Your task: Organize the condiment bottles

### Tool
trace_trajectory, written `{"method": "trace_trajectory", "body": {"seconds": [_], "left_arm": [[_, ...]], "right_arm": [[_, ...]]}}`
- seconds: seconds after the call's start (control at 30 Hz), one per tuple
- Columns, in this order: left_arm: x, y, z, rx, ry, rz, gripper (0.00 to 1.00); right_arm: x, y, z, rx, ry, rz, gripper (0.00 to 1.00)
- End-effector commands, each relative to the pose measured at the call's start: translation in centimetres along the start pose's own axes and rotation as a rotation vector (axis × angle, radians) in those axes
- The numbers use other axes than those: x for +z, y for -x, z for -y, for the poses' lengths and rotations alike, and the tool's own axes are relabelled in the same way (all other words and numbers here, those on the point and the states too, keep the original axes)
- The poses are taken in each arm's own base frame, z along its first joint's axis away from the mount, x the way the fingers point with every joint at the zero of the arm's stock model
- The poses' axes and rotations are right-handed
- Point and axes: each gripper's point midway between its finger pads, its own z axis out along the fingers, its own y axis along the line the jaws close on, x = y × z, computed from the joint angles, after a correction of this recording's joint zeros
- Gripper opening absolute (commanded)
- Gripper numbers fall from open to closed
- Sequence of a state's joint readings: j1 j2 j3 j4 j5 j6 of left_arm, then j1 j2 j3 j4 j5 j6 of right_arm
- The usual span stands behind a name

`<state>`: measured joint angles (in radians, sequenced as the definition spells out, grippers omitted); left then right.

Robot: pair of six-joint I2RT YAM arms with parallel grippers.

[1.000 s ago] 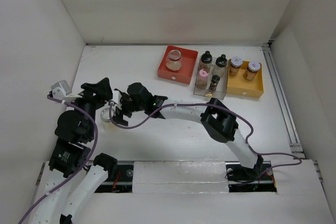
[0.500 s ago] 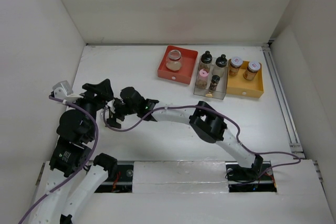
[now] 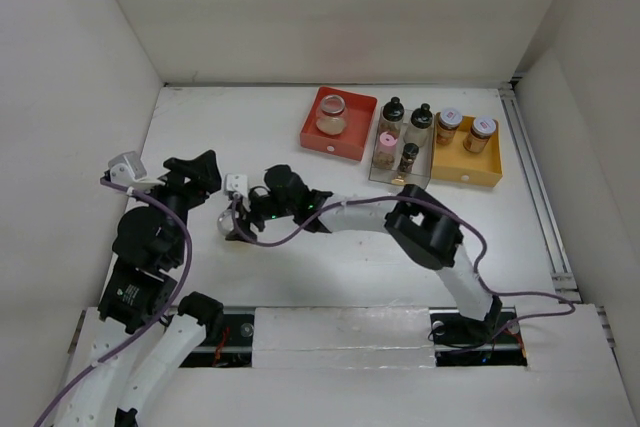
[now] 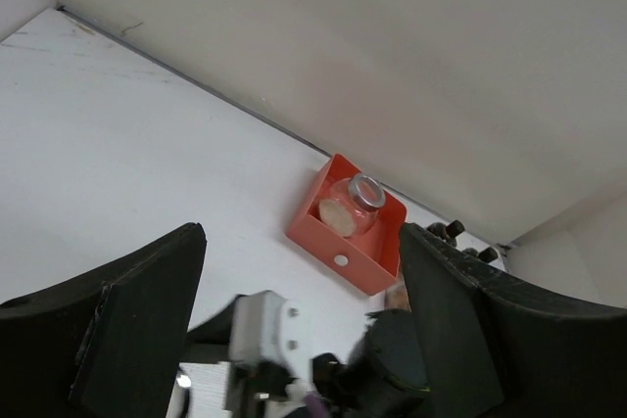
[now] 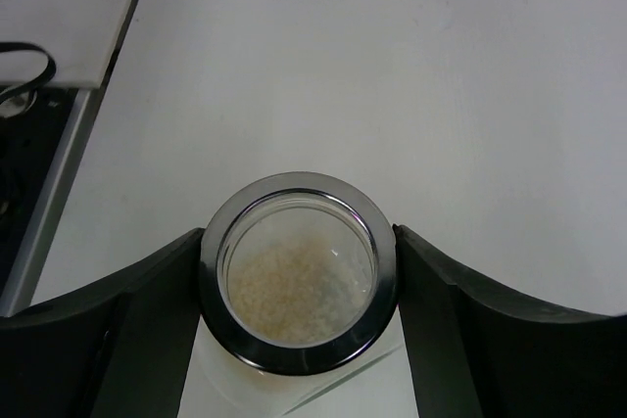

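A squat glass jar (image 5: pixel 299 276) with a silvery lid and pale grains sits between the fingers of my right gripper (image 5: pixel 299 271), both touching its rim. From above, this jar (image 3: pixel 226 219) is at the table's left, held by the right gripper (image 3: pixel 236 218). My left gripper (image 3: pixel 195 169) is open and empty just left of it; its wrist view (image 4: pixel 299 242) looks past the right arm's wrist. A second squat jar (image 3: pixel 331 114) lies in the red tray (image 3: pixel 315 137). Several small bottles (image 3: pixel 391 117) stand in the clear tray (image 3: pixel 400 182), and two jars (image 3: pixel 449 125) stand in the yellow tray (image 3: pixel 465 169).
The three trays stand side by side at the back right. The right arm (image 3: pixel 420 232) stretches across the table's middle toward the left. White walls close the table on the left, back and right. The left wrist view shows the red tray (image 4: pixel 333 242) and its jar (image 4: pixel 351 205).
The right gripper turned, closed round the squat jar, and shifted it a little to the right. The left gripper barely moved.
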<state>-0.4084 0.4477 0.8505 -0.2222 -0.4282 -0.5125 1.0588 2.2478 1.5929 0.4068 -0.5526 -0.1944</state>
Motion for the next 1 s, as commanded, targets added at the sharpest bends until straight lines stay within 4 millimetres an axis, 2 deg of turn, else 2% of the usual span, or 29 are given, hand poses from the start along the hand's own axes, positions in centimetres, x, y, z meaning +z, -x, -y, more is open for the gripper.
{"method": "trace_trajectory", "body": {"seconds": [0.0,0.03,0.07,0.1,0.13,0.17,0.2,0.23,0.27,0.3,0.33,0.37,0.4,0.43,0.47,0.53,0.57,0.63,0.67,0.73,0.8,0.9,0.97], "left_arm": [[0.2,1.3,1.6,0.003,-0.061,0.031,0.76],[0.2,1.1,1.8,0.003,-0.073,0.024,0.76],[0.1,1.2,2.1,-0.001,-0.091,0.024,0.76],[0.3,0.5,2.7,0.006,-0.118,-0.007,0.76],[0.4,0.3,3.1,0.005,-0.137,-0.016,0.76],[0.4,0.2,3.4,0.006,-0.151,-0.024,0.76],[0.9,-0.4,3.7,0.012,-0.158,-0.045,0.76],[0.9,-1.1,4.3,0.016,-0.191,-0.076,0.76],[0.8,-1.2,4.5,0.017,-0.206,-0.085,0.76],[1.0,-1.5,4.9,0.018,-0.219,-0.095,0.76],[0.8,-1.5,5.4,0.015,-0.248,-0.101,0.76],[1.1,-2.4,5.2,0.022,-0.245,-0.123,0.76],[1.1,-2.2,5.4,0.018,-0.251,-0.114,0.76],[1.2,-2.3,5.3,0.018,-0.251,-0.114,0.76],[1.2,-2.3,5.3,0.018,-0.251,-0.114,0.76],[1.2,-2.8,5.3,0.021,-0.255,-0.127,0.76],[1.3,-3.3,5.0,0.025,-0.250,-0.136,0.76],[1.3,-3.3,5.0,0.025,-0.250,-0.136,0.76],[1.1,-3.0,5.1,0.022,-0.254,-0.129,0.76],[1.0,-3.5,4.7,0.024,-0.250,-0.135,0.76],[1.0,-3.3,4.8,0.021,-0.255,-0.127,0.76],[1.1,-3.7,4.6,0.033,-0.251,-0.134,0.76],[1.1,-3.7,4.6,0.033,-0.251,-0.134,0.76]], "right_arm": [[-7.2,12.8,2.8,-0.135,-0.092,0.285,0.39],[-8.8,11.4,2.9,-0.104,-0.120,0.256,0.39],[-12.0,15.2,2.8,-0.142,-0.162,0.312,0.39],[-14.8,15.7,4.9,-0.138,-0.259,0.313,0.39],[-17.1,16.1,5.8,-0.134,-0.321,0.312,0.39],[-20.6,17.4,5.7,-0.147,-0.390,0.321,0.39],[-22.8,16.5,6.7,-0.115,-0.458,0.281,0.39],[-26.9,15.9,9.6,-0.092,-0.626,0.262,0.39],[-29.4,14.2,10.3,-0.060,-0.716,0.224,0.39],[-33.2,16.0,10.2,-0.074,-0.813,0.254,0.39],[-38.0,14.2,12.4,-0.029,-1.002,0.204,0.39],[-40.7,13.6,12.9,0.004,-1.096,0.195,0.39],[-43.6,13.6,12.9,0.036,-1.177,0.210,0.39],[-45.7,11.9,13.3,0.076,-1.248,0.172,0.39],[-49.7,10.8,14.2,0.104,-1.375,0.163,0.39],[-52.8,9.4,14.9,0.150,-1.465,0.168,0.39],[-55.2,8.2,15.6,0.166,-1.534,0.148,0.39],[-57.0,6.4,16.6,0.225,-1.605,0.130,0.39],[-58.7,5.4,16.9,0.246,-1.653,0.121,0.39],[-60.3,5.0,17.5,0.262,-1.711,0.119,0.39],[-61.6,3.1,18.3,0.299,-1.744,0.090,0.39],[-62.5,1.6,19.1,0.322,-1.772,0.083,0.39],[-63.2,1.4,19.5,0.324,-1.798,0.105,0.39]]}}
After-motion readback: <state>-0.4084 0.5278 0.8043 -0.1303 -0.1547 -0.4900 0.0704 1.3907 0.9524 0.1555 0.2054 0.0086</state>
